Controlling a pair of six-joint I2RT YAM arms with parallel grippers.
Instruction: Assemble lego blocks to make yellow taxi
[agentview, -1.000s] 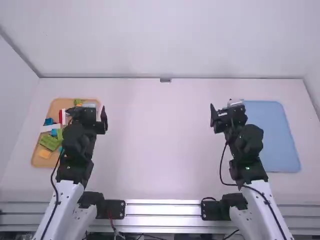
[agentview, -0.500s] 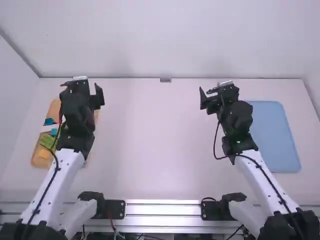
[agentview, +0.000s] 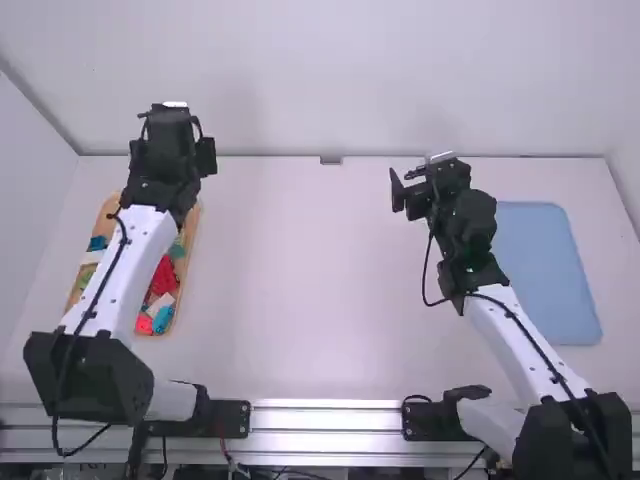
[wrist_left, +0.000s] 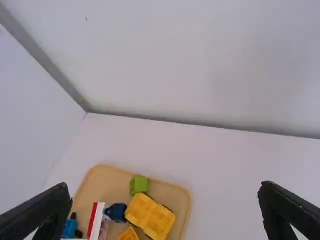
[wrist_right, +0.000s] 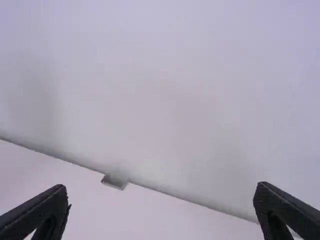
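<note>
In the high view my left gripper (agentview: 172, 125) hangs beyond the far end of the wooden tray (agentview: 186, 262) of bricks, its arm covering part of it. My right gripper (agentview: 412, 185) hovers right of the table's middle. Seen in the left wrist view, the left gripper (wrist_left: 165, 212) is open around nothing; the tray (wrist_left: 186, 200) holds a yellow brick (wrist_left: 150, 216), a green brick (wrist_left: 139, 185), a dark blue piece (wrist_left: 116, 212) and a red-and-white piece (wrist_left: 94, 220). In the right wrist view, the right gripper (wrist_right: 160, 212) stands open and empty. Red bricks (agentview: 163, 276) lie in the tray.
A blue mat or tray (agentview: 545, 270) lies at the table's right side. White walls rise behind the table (agentview: 300, 290) and at its sides. A small grey fitting (agentview: 331, 160) sits at the far edge.
The left arm has stretched away from the camera, uncovering the tray's near right part and its red bricks. My right gripper has moved left and farther out, away from the blue mat.
</note>
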